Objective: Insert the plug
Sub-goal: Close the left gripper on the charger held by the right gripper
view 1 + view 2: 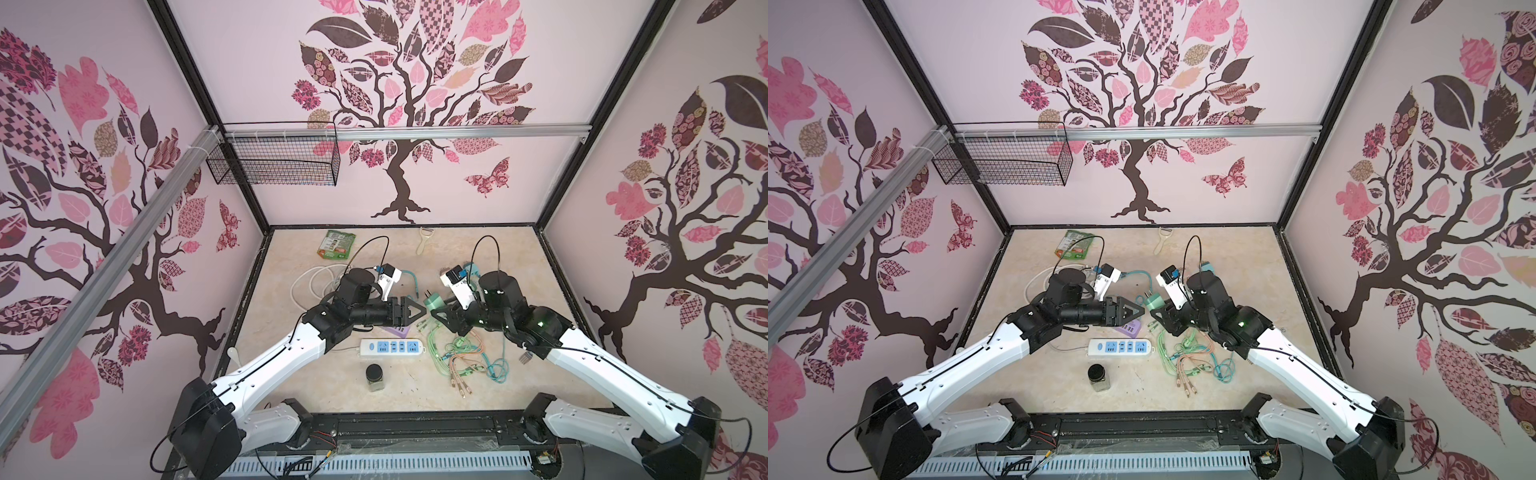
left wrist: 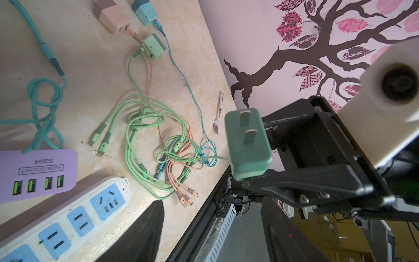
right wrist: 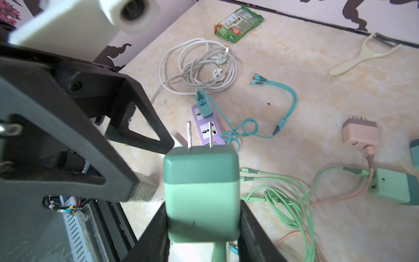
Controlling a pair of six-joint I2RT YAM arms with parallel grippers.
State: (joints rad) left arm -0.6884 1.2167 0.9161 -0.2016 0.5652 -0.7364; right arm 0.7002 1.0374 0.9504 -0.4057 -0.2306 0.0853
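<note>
- While our right gripper (image 3: 203, 206) clamps the green plug (image 3: 200, 172) by its pale end, the plug hangs above the counter (image 1: 316, 386) near its middle, apart from the strip.
- Its two prongs point toward our left gripper (image 1: 419, 311), which hovers just beside the plug with jaws well apart and nothing between them.
- We see the white strip (image 1: 392, 347) lying flat between the grippers and the counter's front edge, its blue sockets facing up.
- A purple USB socket (image 1: 400, 331) lies just beyond the strip, partly under the left gripper.
- Loose cables (image 1: 457, 361) sprawl beside the strip's right end, toward the counter's right edge.
- A jar (image 1: 375, 377) stands between the strip and the front edge.
</note>
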